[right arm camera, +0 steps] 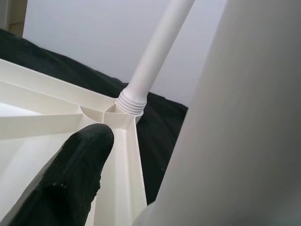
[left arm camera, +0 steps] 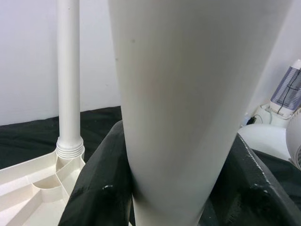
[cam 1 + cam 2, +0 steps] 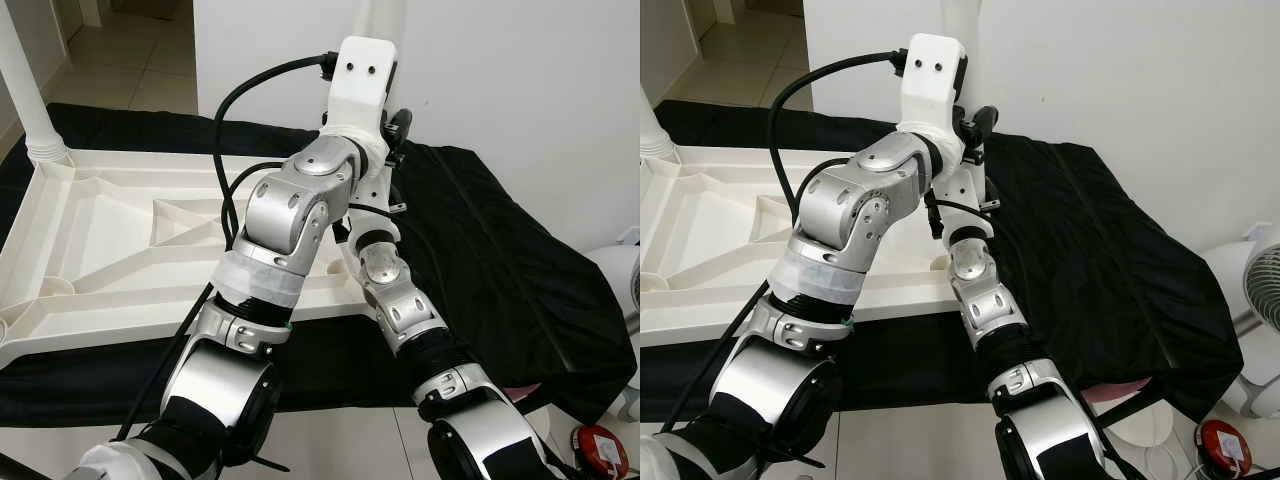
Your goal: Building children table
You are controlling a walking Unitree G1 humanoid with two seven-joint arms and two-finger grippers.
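A white wall (image 3: 500, 80) and tiled floor backed a low surface draped in black cloth (image 3: 500, 270), on which the upturned white plastic tabletop (image 3: 110, 230) lay, ribbed underside showing. In the left eye view one table leg (image 3: 22, 90) already stood upright in the far left corner socket, while both silver arms reached to the far right corner, where a second leg (image 3: 382, 20) rose out of frame. The right eye view showed the same crossing of arms at that corner.

In the left wrist view the left gripper (image 2: 181, 197) had its black fingers (image 2: 96, 188) clenched on either side of the second leg, a smooth, slightly tapered white tube; the fitted leg stood behind with its threaded collar seated.

In the right wrist view one finger (image 1: 70, 179) of the right gripper (image 1: 136, 207) lay beside the same tube; whether it was clamped could not be told.

Done well, this step probably called for keeping the leg plumb over its socket and turning gently so the threads caught without crossing.
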